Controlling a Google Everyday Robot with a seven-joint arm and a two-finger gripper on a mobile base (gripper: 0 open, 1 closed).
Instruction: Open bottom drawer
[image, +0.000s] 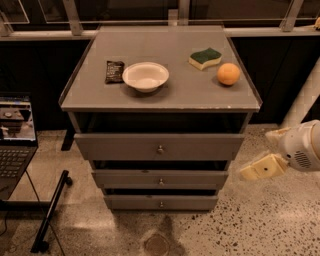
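The grey cabinet has three drawer fronts. The bottom drawer (161, 202) is the narrowest and slimmest, low near the floor, with a small round metal knob (161, 204) at its centre. Its front sits a little back from the drawer above. My gripper (256, 169) is to the right of the cabinet, level with the middle drawer (161, 179), apart from all drawers. It points left toward the cabinet.
The top drawer (160, 146) is the widest. On the cabinet top (190, 95) lie a white bowl (145, 76), a dark packet (114, 71), a green-yellow sponge (205, 58) and an orange (228, 74). A laptop (15, 135) and a dark stand (50, 210) are on the left.
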